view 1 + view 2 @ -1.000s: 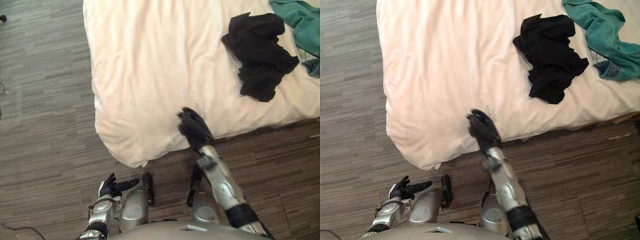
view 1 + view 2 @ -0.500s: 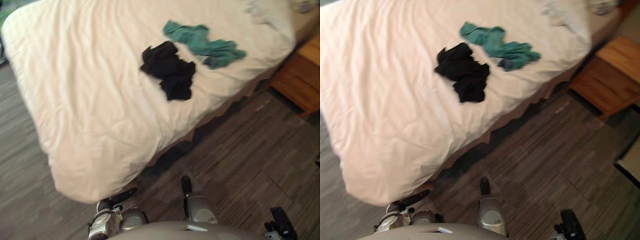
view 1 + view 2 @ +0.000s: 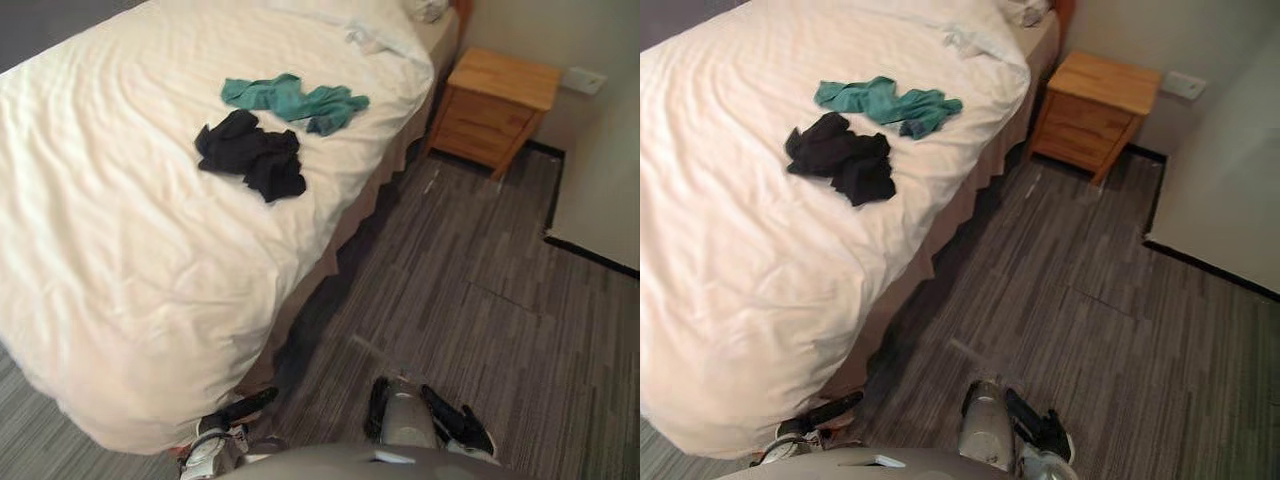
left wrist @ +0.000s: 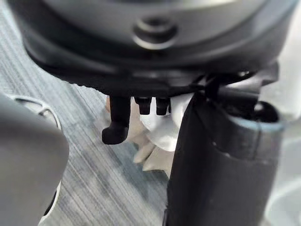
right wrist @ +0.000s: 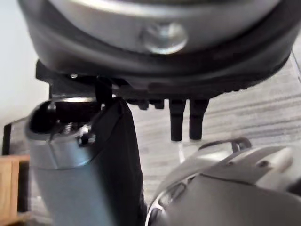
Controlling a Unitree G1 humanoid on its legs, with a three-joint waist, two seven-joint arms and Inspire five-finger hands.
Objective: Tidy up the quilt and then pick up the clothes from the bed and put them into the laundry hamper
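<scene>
Two clothes lie on the one white quilt: a black garment and, just beyond it, a teal garment. One nightstand stands far right. Nearest, the left hand and right hand hang empty, fingers loosely straight.

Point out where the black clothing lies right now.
The black clothing lies on the white quilt, upper left in the left eye view, close beside the teal garment.
</scene>
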